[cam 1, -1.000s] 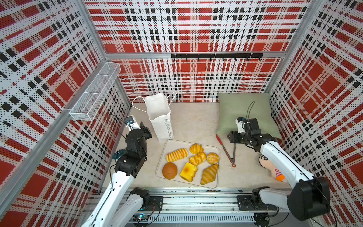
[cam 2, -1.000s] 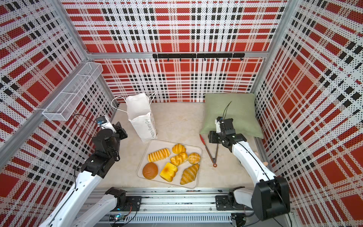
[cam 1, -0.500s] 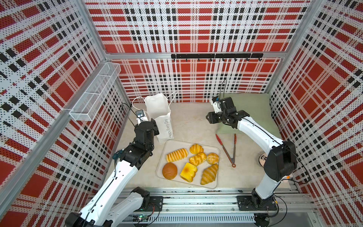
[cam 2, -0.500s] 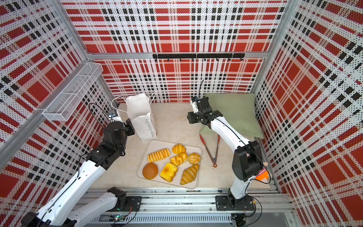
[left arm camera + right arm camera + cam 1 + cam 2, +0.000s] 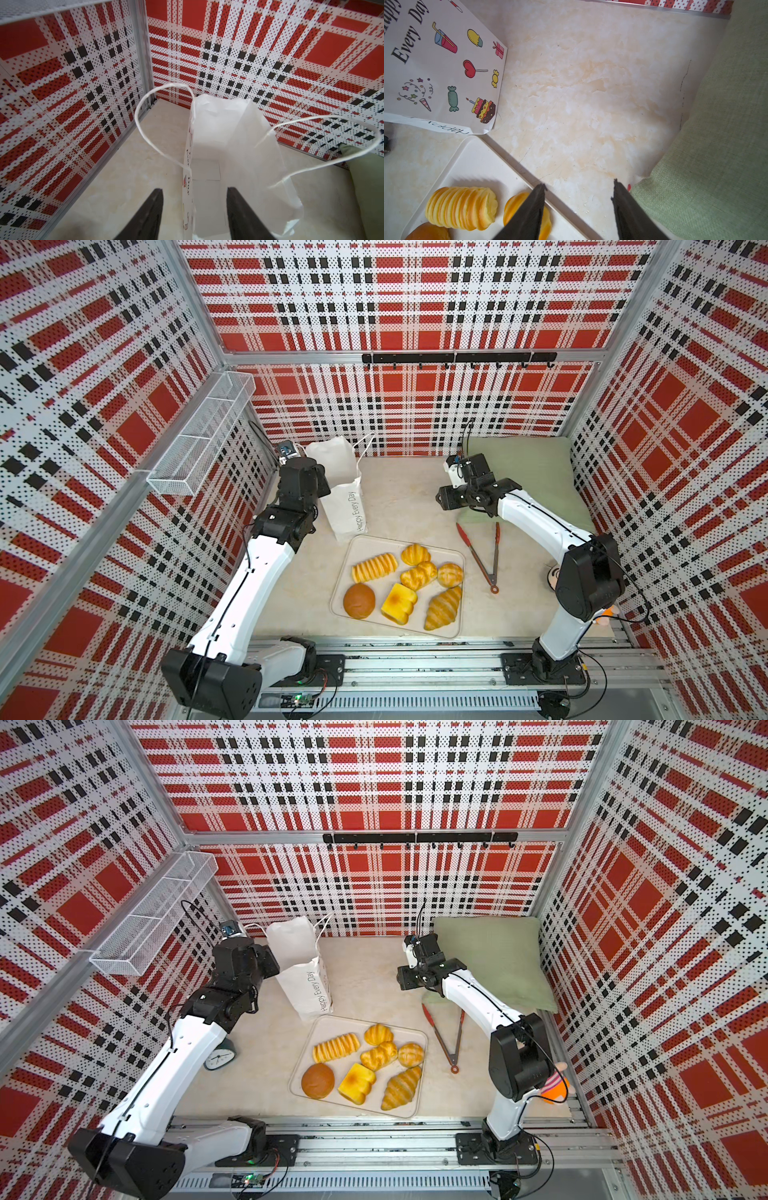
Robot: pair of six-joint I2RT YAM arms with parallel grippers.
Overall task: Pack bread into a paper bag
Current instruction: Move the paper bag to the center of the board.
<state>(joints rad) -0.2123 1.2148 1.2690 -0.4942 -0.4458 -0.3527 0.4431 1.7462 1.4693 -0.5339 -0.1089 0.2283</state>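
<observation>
R gripper (image 5: 579, 183) jaws apart over tabletop (image 5: 591, 93), paper bag (image 5: 442, 68) beside tray (image 5: 477, 162) w/ bread (image 5: 460, 207), green cushion (image 5: 726, 135)

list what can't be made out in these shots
- Toy: both top views, mostly behind the right arm.
- Clock: in a top view, half under the left arm.
- Left gripper: left wrist view, open astride the bag wall; contact unclear.
- Bread: right wrist view, three pieces only, one cut by the frame, one behind the right gripper.
</observation>
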